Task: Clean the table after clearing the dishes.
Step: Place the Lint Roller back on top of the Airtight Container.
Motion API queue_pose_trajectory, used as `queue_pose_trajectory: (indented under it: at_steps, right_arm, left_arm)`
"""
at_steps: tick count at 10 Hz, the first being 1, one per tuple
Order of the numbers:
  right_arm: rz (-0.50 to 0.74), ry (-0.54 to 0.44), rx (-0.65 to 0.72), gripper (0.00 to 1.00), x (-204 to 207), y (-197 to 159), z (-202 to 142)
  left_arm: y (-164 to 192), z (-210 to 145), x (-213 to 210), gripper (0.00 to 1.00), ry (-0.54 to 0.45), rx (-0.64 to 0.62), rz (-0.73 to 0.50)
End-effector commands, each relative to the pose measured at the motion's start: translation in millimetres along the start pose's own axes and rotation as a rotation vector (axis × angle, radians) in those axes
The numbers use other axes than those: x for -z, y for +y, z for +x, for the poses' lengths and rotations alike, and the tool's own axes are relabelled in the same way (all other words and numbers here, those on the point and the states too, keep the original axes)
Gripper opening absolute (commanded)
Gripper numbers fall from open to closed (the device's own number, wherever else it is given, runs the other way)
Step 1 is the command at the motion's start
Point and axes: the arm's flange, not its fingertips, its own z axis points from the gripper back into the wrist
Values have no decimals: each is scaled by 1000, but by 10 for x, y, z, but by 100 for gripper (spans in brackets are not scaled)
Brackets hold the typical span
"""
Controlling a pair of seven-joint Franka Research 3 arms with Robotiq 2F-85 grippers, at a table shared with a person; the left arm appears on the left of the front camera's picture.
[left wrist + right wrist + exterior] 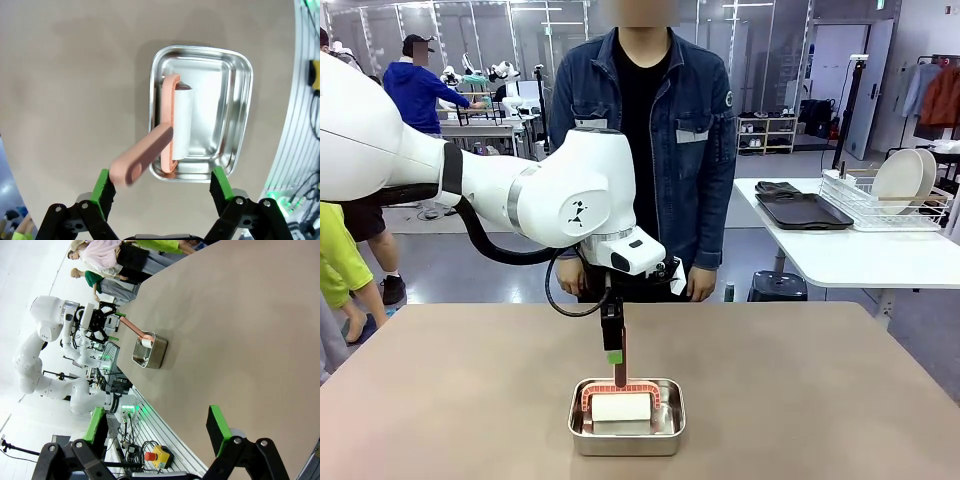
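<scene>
The big brown table (800, 390) is bare now but for a small shiny pan (626, 431) near the robot's edge; the dishes (905, 180) look already cleared, for white plates stand in a wire rack (890, 205) on the white side table (840, 255), by dark trays (805, 210).

A white roller (182, 122) with a pink frame lies in the pan, and its pink handle (142, 157) sticks up and out, easy to grab; I think that is why it leans so.

The left gripper (162, 192) hangs right above the handle; its green pads (104, 186) are spread wide with nothing pinched; the handle tip sits near one pad, and I cannot tell if it touches.

The right gripper (157, 432) waits off to the side, spread wide too, holding nothing.

A person (645, 140) stands behind the table; their hands hang at their sides.
</scene>
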Motion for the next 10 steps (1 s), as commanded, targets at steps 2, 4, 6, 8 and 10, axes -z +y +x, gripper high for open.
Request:
queue_pose_trajectory:
  at_steps: [2,4,6,8,10]
  right_arm:
    - [-6,-14,-7,100,15,22,-13]
    - [-6,-14,-7,100,15,22,-13]
    - [-6,-14,-7,100,15,22,-13]
    - [-6,-14,-7,100,15,22,-13]
    - [-6,-14,-7,100,15,22,-13]
  left_arm:
    - [380,-1395,-580,96,-293,-195,-244]
    - [533,-2366,-629,96,-477,-368,-437]
    - [533,-3278,-538,96,-695,-500,-542]
    - [437,-4262,-376,96,-757,-698,-565]
    - [284,-5164,-172,96,-870,-858,-564]
